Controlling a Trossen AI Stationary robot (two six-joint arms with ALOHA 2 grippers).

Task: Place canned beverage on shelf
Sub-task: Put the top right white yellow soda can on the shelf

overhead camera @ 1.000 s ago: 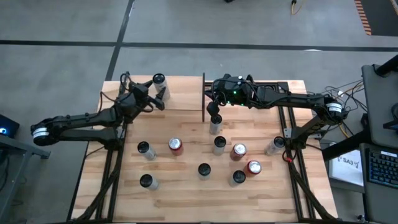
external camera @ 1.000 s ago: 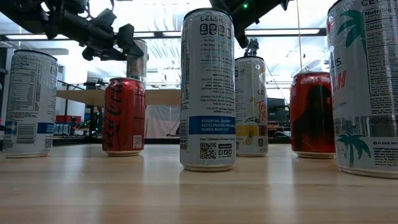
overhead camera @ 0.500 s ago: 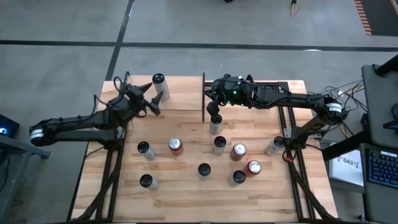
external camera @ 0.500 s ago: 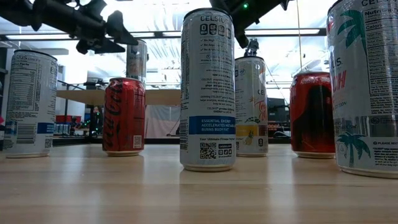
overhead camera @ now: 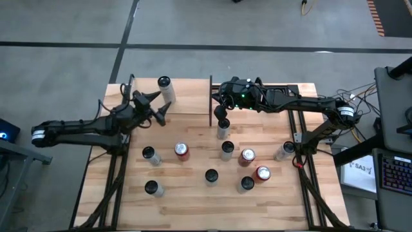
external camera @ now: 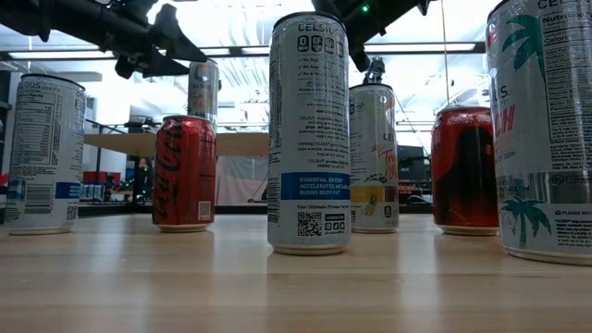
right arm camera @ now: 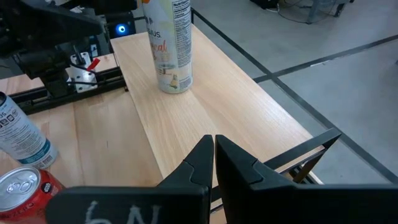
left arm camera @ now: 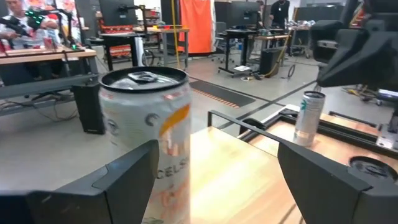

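A white and orange can (overhead camera: 165, 87) stands upright on its base on the pale wood shelf (overhead camera: 190, 96) at the table's far left. It also shows in the left wrist view (left arm camera: 146, 130) and the low view (external camera: 203, 88). My left gripper (overhead camera: 156, 109) is open and empty, a short way from the can on its near side. My right gripper (overhead camera: 222, 119) is shut, by the shelf's right end, higher than a white can (overhead camera: 223, 133) on the tabletop. My right gripper's shut fingertips (external camera: 375, 72) stand well clear of the top of the white can (external camera: 373, 157), pointing mostly level. They do not touch it. The can stands upright on the tabletop.
Several more cans stand on the tabletop, silver ones (overhead camera: 149, 154) (overhead camera: 211, 175) and red ones (overhead camera: 182, 150) (overhead camera: 247, 156) (overhead camera: 262, 173). A black post (overhead camera: 211, 100) marks the shelf's right end. People and workbenches show in the room beyond (left arm camera: 25, 18).
My left gripper has drawn back from the can on the shelf, toward the table's left and near edges, its fingers open. The can stays upright on the shelf.
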